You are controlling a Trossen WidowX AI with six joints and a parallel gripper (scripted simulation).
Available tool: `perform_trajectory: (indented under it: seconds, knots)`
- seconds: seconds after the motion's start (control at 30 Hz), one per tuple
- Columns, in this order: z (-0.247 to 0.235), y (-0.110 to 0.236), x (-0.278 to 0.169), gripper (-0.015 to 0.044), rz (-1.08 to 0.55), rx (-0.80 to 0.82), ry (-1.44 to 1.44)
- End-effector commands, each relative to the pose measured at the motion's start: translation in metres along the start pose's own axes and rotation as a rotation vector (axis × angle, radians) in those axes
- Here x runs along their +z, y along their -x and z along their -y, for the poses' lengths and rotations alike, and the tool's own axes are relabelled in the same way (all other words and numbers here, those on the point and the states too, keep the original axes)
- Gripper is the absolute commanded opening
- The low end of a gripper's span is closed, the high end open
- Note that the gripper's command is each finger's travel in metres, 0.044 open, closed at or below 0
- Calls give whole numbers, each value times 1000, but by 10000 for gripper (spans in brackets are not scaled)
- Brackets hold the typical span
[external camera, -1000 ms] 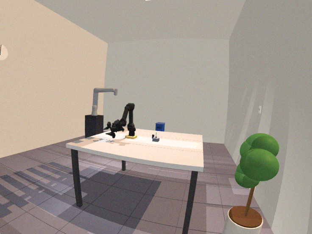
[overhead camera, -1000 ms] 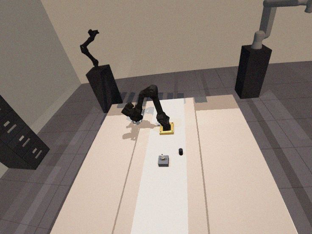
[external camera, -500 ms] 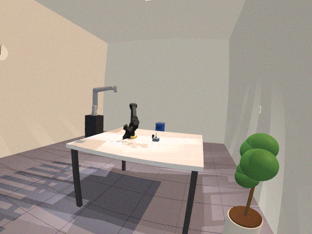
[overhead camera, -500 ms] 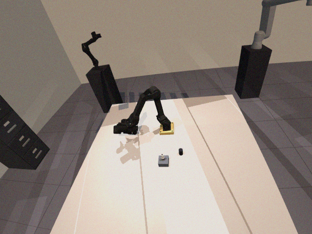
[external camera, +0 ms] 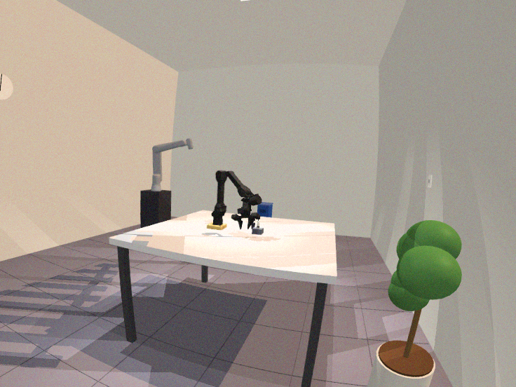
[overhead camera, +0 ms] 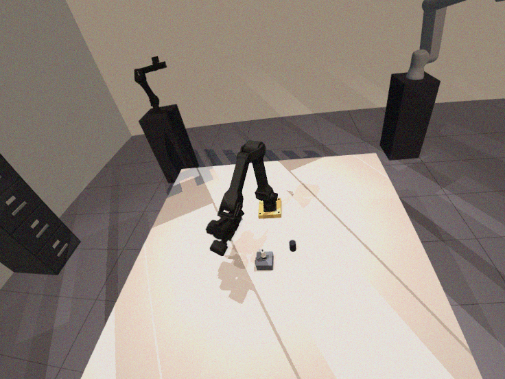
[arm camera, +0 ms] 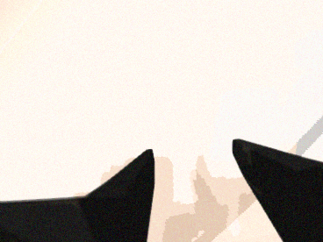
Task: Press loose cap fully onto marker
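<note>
The marker (overhead camera: 263, 253) (external camera: 258, 223) stands upright with its pale tip bare in the grey holder block (overhead camera: 264, 264) (external camera: 257, 231). The black cap (overhead camera: 292, 245) stands on the table, to the right of and slightly behind the block in the top view. In the exterior view it cannot be told from the dark gripper parts. My gripper (external camera: 245, 227) (arm camera: 192, 151) is partly open and empty, fingers pointing down above the table. In the top view it is left of the block, its fingertips hidden. The wrist view shows neither marker nor cap.
The arm's yellow base plate (overhead camera: 264, 214) (external camera: 211, 226) is on the table (overhead camera: 326, 326) (external camera: 292, 249) behind the block in the top view. The gripper's shadow falls left of the block. Other arms on pedestals, a cabinet and a plant are away from the table.
</note>
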State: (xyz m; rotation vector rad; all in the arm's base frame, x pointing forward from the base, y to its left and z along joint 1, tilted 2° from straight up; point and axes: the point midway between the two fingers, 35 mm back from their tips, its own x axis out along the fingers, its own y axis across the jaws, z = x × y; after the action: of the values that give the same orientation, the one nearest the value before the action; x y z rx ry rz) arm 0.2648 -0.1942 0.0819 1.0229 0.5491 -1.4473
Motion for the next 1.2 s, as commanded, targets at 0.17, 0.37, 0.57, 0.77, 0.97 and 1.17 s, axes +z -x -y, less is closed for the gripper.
perform_trajectory:
  seconds: [0.17,0.37,0.57,0.77,0.97,1.17]
  knots:
    - [-13,92,-128,245,-310,105,620]
    - [19,160,-195,245,-480,149,1022]
    - [55,200,-220,245,-576,163,1277]
    - [58,201,-220,245,-576,163,1277]
    - [64,173,-236,245,-576,163,1277]
    - [66,167,-240,245,-576,163,1277]
